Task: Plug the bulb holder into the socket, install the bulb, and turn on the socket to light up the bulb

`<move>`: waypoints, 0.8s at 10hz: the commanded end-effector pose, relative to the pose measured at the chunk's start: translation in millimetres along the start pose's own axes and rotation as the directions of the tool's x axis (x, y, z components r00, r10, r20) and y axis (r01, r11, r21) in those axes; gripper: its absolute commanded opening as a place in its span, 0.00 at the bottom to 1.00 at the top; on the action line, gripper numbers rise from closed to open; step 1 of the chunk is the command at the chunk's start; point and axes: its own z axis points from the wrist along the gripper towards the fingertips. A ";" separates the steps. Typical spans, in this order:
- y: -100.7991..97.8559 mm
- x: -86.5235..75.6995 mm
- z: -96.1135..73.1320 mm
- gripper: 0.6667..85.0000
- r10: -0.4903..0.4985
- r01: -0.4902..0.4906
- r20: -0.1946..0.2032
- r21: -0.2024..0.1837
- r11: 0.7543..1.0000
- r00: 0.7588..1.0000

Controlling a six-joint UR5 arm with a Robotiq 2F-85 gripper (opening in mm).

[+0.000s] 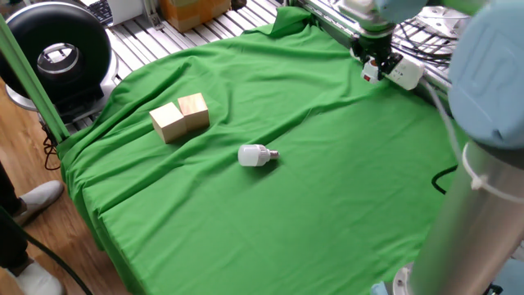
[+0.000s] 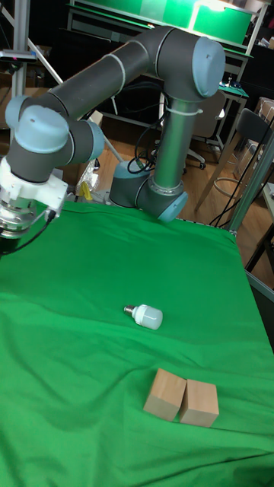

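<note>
You see one bulb (image 1: 255, 155) lying mid-cloth and two wooden blocks (image 1: 181, 116) touching at left. Your gripper (image 1: 375, 70) pinches one bulb holder (image 1: 372, 75) at the far right, just beside the single socket (image 1: 405, 74).

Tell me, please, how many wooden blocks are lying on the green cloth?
2: the left wooden block and the right wooden block sit touching side by side, apart from the bulb. None seem hidden.

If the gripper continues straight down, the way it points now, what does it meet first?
Most likely the socket: the gripper, apparently shut on the bulb holder, hangs right at its end. Depth is unclear; it may already touch.
</note>
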 end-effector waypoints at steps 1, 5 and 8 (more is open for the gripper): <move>-8.7 10.1 0.6 0.00 -0.031 0.031 0.069 0.007 0.999 0.997; -6.9 18.3 -2.2 0.00 -0.040 0.041 0.082 -0.013 0.999 0.996; -5.3 3.3 -6.5 0.00 -0.031 0.033 0.088 -0.030 0.999 0.996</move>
